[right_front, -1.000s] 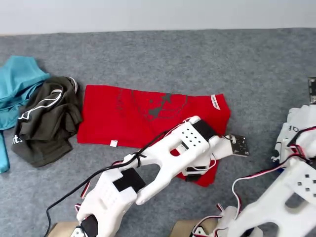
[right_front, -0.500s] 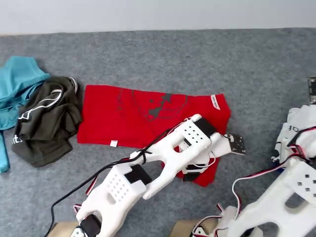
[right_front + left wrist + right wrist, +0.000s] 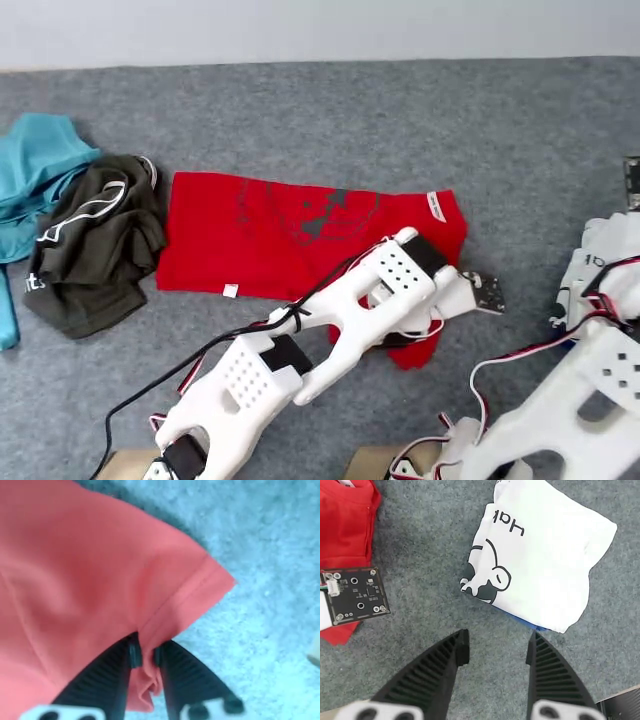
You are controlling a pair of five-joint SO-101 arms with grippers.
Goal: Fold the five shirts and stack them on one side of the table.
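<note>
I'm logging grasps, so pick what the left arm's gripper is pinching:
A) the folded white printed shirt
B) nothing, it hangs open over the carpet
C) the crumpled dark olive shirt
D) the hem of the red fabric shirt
D. In the left wrist view, the left gripper has its black jaws closed on a bunched bit of hem of the red fabric shirt, close to the shirt's corner over the grey carpet.

The left arm [image 3: 345, 308] hides the near right corner of the red shirt [image 3: 260, 235] in the high view. The teal shirt [image 3: 35, 160] is cut off at the frame edge. The white shirt [image 3: 540, 565] hides all but a thin edge of a blue garment [image 3: 532, 625].
</note>
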